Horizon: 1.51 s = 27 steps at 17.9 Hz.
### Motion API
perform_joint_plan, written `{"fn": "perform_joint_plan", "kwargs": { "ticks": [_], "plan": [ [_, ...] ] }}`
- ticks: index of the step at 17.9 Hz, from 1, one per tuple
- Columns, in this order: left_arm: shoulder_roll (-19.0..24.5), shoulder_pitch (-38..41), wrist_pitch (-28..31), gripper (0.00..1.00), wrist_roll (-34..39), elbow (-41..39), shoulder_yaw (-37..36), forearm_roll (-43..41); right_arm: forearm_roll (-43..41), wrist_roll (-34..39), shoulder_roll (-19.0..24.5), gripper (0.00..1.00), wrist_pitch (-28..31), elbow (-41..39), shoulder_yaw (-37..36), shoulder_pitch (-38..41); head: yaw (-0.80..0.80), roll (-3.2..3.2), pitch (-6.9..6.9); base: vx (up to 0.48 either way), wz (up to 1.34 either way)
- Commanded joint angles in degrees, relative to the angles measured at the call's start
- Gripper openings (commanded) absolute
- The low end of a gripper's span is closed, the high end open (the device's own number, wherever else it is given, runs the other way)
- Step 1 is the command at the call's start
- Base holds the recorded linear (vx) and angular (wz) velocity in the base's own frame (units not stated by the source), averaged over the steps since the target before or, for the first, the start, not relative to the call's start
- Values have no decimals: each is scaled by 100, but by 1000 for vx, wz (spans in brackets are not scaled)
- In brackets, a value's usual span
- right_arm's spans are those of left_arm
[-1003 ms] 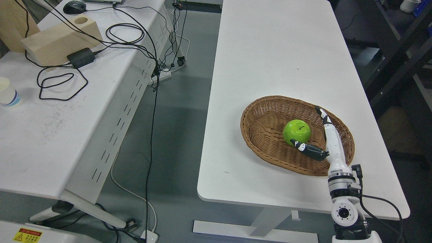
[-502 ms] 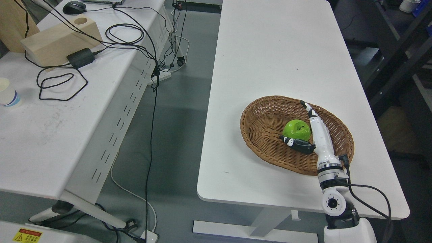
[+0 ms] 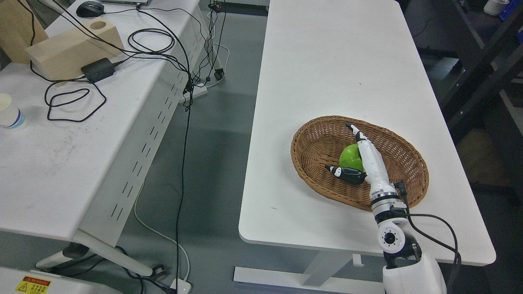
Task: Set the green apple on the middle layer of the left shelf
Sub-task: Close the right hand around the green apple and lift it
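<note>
The right arm rises from the lower right of the frame, its white forearm slanting up and to the left over the near rim of the wicker basket (image 3: 412,190). The right robot hand (image 3: 361,161) reaches into the basket with its fingers (image 3: 356,132) stretched out straight along the right side of the green apple (image 3: 349,157), while the dark thumb (image 3: 341,172) juts out to the left just below the fruit. The robot hand is spread wide, flanking the apple without closing around it. The apple lies in the middle of the basket, which sits on the white counter (image 3: 327,61) at the centre right of the frame.
</note>
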Motion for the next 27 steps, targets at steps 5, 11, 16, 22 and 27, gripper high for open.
{"fn": "perform_joint_plan", "kwargs": {
  "ticks": [5,11,16,22,27],
  "plan": [
    [100,0,-4,100,3,0,0,0,23,-53,-49,97,15,629,123,-301,0,0,0,0,0],
    [100,0,-4,100,3,0,0,0,94,-282,-58,74,50,673,88,-292,0,0,0,0,0],
    [100,0,-4,100,3,0,0,0,85,-290,-225,58,15,691,70,-178,0,0,0,0,0],
    [100,0,-4,100,3,0,0,0,23,-290,-225,7,-265,691,-149,-169,0,0,0,0,0],
    [100,0,-4,100,3,0,0,0,-405,-203,-225,3,-372,682,-492,-221,0,0,0,0,0]
  ]
}}
